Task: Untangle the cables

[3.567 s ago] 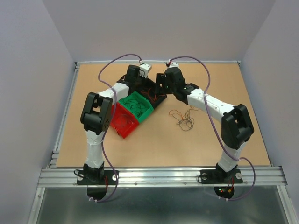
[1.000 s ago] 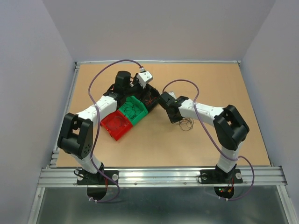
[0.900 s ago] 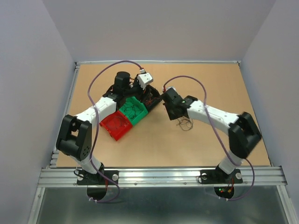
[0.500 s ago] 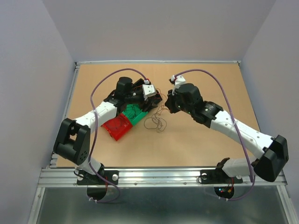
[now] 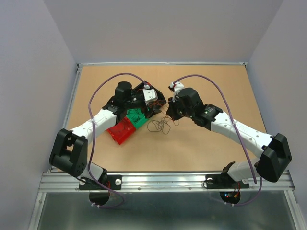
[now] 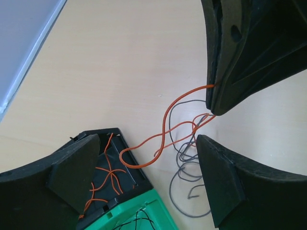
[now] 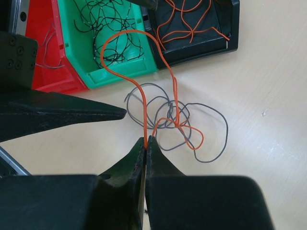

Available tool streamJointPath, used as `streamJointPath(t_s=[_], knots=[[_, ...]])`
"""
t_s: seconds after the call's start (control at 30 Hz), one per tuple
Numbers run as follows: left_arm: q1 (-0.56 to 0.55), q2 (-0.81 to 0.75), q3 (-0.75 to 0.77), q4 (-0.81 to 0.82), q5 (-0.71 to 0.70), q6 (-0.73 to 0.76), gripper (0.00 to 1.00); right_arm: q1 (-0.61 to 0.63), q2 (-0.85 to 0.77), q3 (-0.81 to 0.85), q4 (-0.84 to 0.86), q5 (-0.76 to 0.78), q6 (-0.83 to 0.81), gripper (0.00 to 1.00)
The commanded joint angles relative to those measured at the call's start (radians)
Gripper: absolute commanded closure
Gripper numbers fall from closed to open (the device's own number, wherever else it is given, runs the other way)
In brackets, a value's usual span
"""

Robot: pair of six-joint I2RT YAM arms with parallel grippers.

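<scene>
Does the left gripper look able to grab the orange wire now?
Likely yes: the left gripper is open and the orange wire loops unobstructed right before it, pinched by the right gripper.

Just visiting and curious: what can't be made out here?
Top view: the cables are too thin to tell apart.
Left wrist view: the left fingers cover part of the black bin; the bottom edge cuts off the green bin.
Right wrist view: the orange wire ends unseen between the shut right fingers; the top edge cuts the red bin.
</scene>
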State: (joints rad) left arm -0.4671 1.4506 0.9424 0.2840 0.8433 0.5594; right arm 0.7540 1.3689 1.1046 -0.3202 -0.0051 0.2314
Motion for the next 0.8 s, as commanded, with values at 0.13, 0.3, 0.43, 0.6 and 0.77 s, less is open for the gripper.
streamJointPath(t_s=[0.13, 0.3, 0.43, 0.6, 0.77], knots=[[0.004, -0.127, -0.079, 0.141, -0.064, -0.026, 0.06, 0.004, 0.001, -0.002, 0.053, -0.019, -0.009, 0.99], [-0.042, -0.176, -0.114, 0.141, -0.078, 0.017, 0.05, 0.004, 0.006, 0.003, 0.055, -0.074, -0.014, 1.0], [-0.112, -0.173, -0.128, 0.139, -0.168, 0.045, 0.05, 0.004, 0.009, 0.001, 0.066, -0.142, -0.02, 1.0], [-0.162, -0.142, -0.116, 0.123, -0.234, 0.063, 0.25, 0.004, 0.002, -0.009, 0.086, -0.196, -0.021, 0.99], [-0.166, -0.119, -0.085, 0.115, -0.282, 0.019, 1.0, 0.004, -0.014, -0.026, 0.113, -0.142, -0.012, 0.99]])
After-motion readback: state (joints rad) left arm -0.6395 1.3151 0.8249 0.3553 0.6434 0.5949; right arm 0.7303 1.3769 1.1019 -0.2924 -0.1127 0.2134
